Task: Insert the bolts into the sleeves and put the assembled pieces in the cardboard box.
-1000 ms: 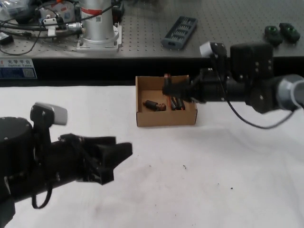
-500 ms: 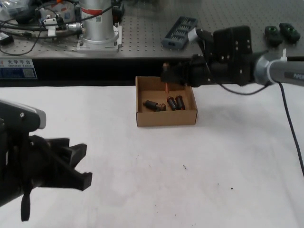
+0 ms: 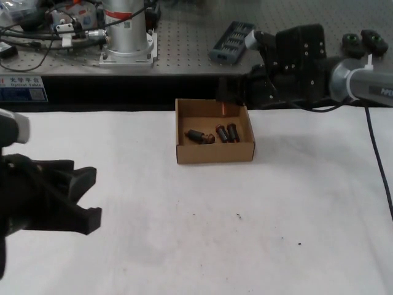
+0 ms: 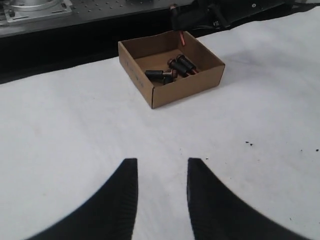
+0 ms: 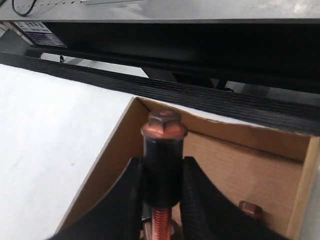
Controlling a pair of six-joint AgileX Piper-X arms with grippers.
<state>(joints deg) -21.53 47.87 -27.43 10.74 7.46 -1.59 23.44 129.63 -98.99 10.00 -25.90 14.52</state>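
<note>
fingers (image 5: 197,200) of the right gripper (image 3: 232,92) pinched a sleeved bolt (image 5: 163,150) above the far edge of the box (image 3: 215,153) (four pieces (image 3: 221,133) lay inside), while the left gripper (image 4: 161,165) hung open-fingered and empty over the cloth (image 3: 245,233).

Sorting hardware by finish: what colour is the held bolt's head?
Copper-coloured bolt head; right wrist view shows it best.

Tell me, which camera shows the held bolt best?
The right wrist view: the bolt stands close up, its copper hex head above the black sleeve that the right gripper clamps over the box. In the high and left wrist views it is a small copper tip under that gripper.
</note>
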